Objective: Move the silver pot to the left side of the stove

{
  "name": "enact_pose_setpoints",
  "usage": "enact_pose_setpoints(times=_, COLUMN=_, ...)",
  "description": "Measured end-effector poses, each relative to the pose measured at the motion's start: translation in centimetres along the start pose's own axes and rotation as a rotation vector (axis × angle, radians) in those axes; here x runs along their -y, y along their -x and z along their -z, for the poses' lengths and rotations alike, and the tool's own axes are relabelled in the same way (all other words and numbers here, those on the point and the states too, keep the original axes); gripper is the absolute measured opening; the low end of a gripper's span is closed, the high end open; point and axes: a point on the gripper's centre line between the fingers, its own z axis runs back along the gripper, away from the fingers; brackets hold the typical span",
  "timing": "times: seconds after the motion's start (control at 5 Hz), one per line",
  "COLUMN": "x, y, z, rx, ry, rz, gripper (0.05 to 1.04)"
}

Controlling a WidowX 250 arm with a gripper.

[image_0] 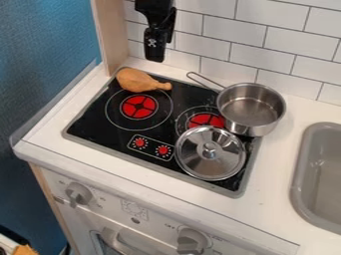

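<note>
From the top edge of the camera view hangs the black gripper (pixel 155 54), above the back of the stove and in front of the tiled wall, apart from the pot. The silver pot (pixel 250 107) stands upright at the stove's back right corner, partly over the counter, its wire handle pointing to the upper left. Nothing lies inside it. The black stove (pixel 94 121) has two red burners; the left one is uncovered, and the right one is partly hidden by the lid and pot.
A silver lid (pixel 210 152) lies at the stove's front right, close against the pot. A brown drumstick toy (pixel 138 81) rests at the back left. The grey sink (pixel 301 172) is at the right, the tiled wall (pixel 283 52) behind.
</note>
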Motion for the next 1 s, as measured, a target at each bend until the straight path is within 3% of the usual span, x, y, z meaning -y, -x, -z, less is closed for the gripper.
enact_pose_setpoints(times=0.4, x=-1.2, y=1.7, z=2.1, rx=-0.003, ry=-0.051, rz=0.040, gripper=1.001)
enact_pose_setpoints(times=0.6, x=-1.8, y=3.2, z=1.6, rx=0.016, ry=-0.050, rz=0.076, gripper=1.001)
enact_pose_setpoints(times=0.8, x=-2.7, y=3.6, z=0.0, rx=-0.003, ry=0.000, rz=0.083, gripper=1.001)
enact_pose_setpoints(times=1.0, x=-3.8, y=6.8, z=-0.3, rx=-0.036, ry=0.004, rz=0.193, gripper=1.001)
